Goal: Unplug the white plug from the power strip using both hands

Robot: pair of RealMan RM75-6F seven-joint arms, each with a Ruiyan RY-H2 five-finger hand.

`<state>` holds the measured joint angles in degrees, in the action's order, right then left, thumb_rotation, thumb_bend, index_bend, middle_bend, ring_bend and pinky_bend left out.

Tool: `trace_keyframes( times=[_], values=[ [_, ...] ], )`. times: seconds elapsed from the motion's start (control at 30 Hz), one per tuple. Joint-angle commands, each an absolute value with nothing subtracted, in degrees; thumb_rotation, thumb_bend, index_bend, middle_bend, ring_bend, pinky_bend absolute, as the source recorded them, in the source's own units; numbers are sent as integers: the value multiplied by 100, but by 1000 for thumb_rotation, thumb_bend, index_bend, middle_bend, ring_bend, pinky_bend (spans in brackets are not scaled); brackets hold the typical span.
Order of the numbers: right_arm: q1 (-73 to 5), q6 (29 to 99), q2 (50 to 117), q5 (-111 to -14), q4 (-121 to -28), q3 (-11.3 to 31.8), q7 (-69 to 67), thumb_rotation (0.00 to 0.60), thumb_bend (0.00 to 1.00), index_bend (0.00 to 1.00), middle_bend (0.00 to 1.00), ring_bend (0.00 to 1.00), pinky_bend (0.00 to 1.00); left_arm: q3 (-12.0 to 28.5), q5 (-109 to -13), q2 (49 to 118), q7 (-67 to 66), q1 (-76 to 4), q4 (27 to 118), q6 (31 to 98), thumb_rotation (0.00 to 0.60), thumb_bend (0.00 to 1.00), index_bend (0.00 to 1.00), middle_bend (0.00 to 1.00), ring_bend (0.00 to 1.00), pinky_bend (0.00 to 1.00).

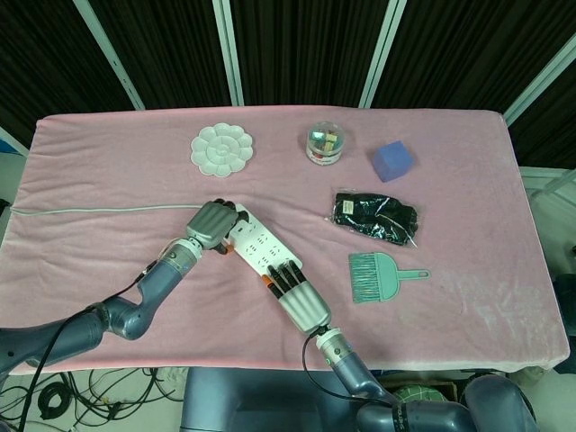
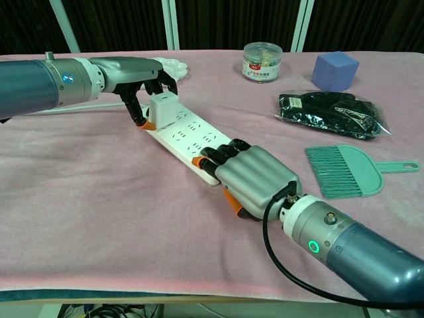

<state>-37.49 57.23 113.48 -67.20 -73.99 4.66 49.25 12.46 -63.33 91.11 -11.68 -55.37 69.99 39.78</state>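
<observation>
Plug [image 2: 161,108] sits at strip [image 2: 189,136] end, left hand [image 2: 138,74] around it.
</observation>
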Motion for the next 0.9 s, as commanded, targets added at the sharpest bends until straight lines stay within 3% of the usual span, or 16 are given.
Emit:
trace_keyframes(
  times=[0.03, 0.43, 0.63, 0.9],
  values=[
    [-3761, 5693, 11337, -6701, -7413, 459, 4924, 600, 742, 289, 123, 130, 84, 1267, -6302, 9062, -981, -5488, 7089, 3972, 600, 740, 701, 673, 236, 253],
    [-3819, 5728, 11284, -6689, -7514, 509, 4880, 600, 740, 291, 132, 136, 84, 1366, -6676, 8882, -395, -5381, 7288, 4296, 600, 740, 704, 674, 236, 261],
    [-3904, 5960, 11230, -6747, -7787, 823, 4789, 600, 734, 291, 132, 136, 84, 1364, -6714, 8204, -535, -5273, 8030, 4407, 600, 738, 704, 673, 236, 261],
    [-3931, 6375, 10714, -6716, -8492, 1319, 4819, 600, 711, 288, 131, 130, 84, 1033, -7157, 7304, -292, -4762, 8998, 4788, 600, 734, 700, 669, 236, 260]
  ],
)
